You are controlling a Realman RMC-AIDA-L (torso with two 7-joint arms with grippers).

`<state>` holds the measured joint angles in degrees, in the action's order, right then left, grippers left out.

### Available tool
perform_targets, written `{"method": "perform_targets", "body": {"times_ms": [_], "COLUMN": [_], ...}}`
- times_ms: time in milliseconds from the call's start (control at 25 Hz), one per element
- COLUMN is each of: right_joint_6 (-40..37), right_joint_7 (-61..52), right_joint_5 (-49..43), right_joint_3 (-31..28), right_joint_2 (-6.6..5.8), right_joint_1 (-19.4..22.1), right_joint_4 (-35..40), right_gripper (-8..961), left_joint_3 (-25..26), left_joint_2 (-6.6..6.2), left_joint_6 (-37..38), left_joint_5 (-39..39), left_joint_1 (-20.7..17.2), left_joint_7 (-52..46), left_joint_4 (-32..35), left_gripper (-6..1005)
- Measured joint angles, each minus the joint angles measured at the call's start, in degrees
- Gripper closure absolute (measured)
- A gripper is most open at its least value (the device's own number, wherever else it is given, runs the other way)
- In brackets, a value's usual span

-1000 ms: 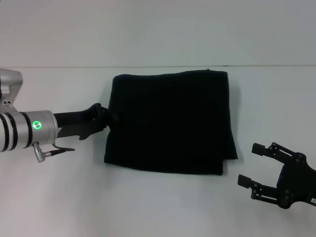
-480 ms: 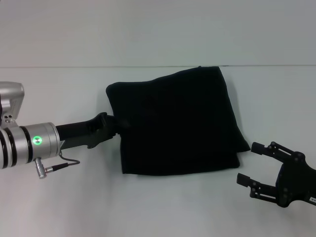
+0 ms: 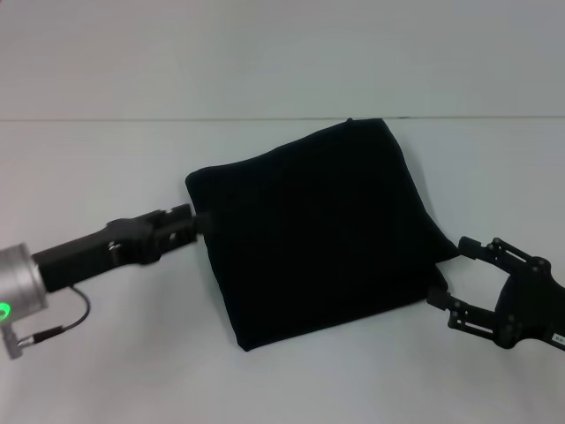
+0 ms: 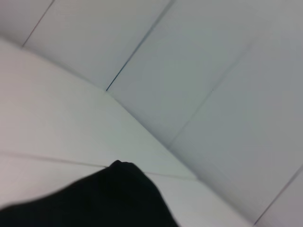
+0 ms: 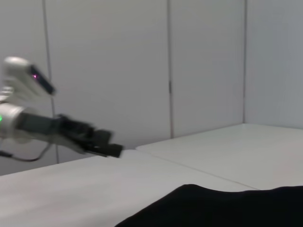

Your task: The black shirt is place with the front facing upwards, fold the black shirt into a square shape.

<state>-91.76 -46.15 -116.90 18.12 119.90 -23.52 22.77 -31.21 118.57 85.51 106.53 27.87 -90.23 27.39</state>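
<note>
Lies on the white table (image 3: 106,371), the black shirt (image 3: 313,225), already folded down to a rough square and skewed, one corner toward the back wall, another toward the near edge. Looks nearly finished as a fold; apparently being squared up or nudged rather than folded again.

Rises at the left side, the left gripper (image 3: 190,221), tips above the shirt's left edge, opening, seemingly to let go of that edge. Half open, not closed on cloth, though black on black in view.

Sits at the shirt's right corner, the right gripper (image 3: 450,274), fingers spread apart with the cloth's corner just at or between them, probably placed to steady or catch that side; not clamped on anything visible.

Hidden entirely: lettering and neck label, tucked inside the folds. No telling how many layers lie beneath. From the left wrist, only a dark hump of cloth; from the right wrist, a low black edge and the other arm far off.
</note>
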Motion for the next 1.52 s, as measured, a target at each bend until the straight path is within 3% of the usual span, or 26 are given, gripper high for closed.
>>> {"method": "perform_targets", "body": {"times_ms": [280, 400, 600, 880, 1520], "right_joint_6": [3.3, 5.2, 9.7, 10.3, 12.5], "right_joint_7": [0.4, 0.8, 1.7, 2.9, 2.9], "right_joint_5": [-0.4, -1.0, -1.1, -1.2, -0.9], "right_joint_3": [0.3, 1.3, 2.6, 4.4, 4.6], "right_joint_2": [0.08, 0.09, 0.14, 0.24, 0.24], "right_joint_1": [-1.8, -2.1, -2.2, -3.3, -4.1], "right_joint_4": [-1.3, -1.5, -2.9, -5.0, -5.8], "right_gripper": [69, 69, 69, 68, 68], "left_joint_3": [-2.5, -2.7, -2.3, 0.5, 0.6], "left_joint_2": [0.67, 1.3, 1.46, 0.93, 0.87], "left_joint_6": [2.2, 2.3, 1.9, 2.7, 0.2], "left_joint_5": [1.4, 4.0, 8.2, 8.6, 10.6], "left_joint_1": [-6.3, -7.3, -7.3, -7.6, -6.9], "left_joint_7": [26.9, 29.7, 30.5, 30.2, 28.1], "left_joint_4": [1.8, 3.1, 3.1, 2.8, 2.8], "left_gripper": [245, 117, 91, 59, 57]}}
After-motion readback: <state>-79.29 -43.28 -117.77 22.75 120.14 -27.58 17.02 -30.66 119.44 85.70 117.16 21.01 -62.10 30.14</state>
